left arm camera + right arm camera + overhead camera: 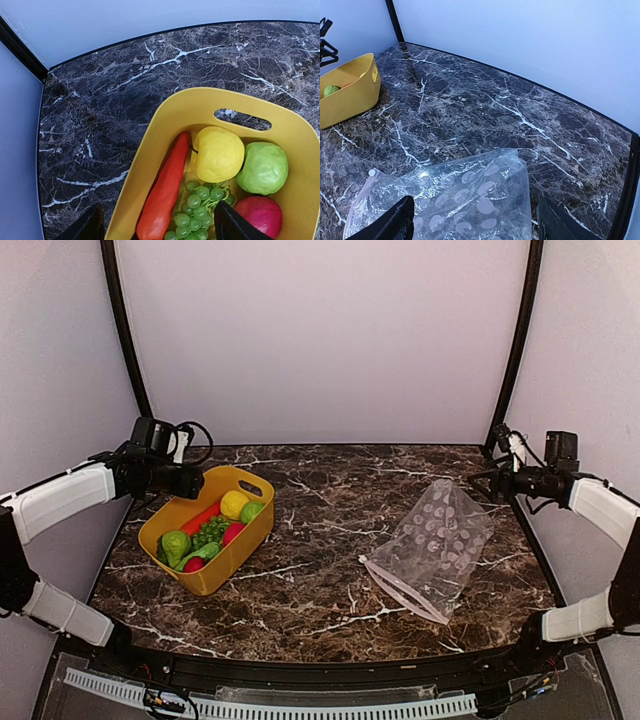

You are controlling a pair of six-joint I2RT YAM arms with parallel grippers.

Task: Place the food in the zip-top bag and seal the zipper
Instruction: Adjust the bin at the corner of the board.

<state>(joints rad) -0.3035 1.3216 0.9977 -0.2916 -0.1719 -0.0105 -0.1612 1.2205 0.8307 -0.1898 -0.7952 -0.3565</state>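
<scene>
no readable text, no labels, no brand marks, no numbers on anything in view

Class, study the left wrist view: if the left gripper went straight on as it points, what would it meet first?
Probably the carrot or the grapes in the yellow tub, both framed by the open left gripper; depth hides which comes first.

Marble table [315, 540]: an open band runs from far edge to near edge between the yellow tub [228, 562] by the left edge and the flat zip-top bag [432, 540] toward the right edge. The tub's walls ring the toy food [212, 530]; only its top is open.
</scene>
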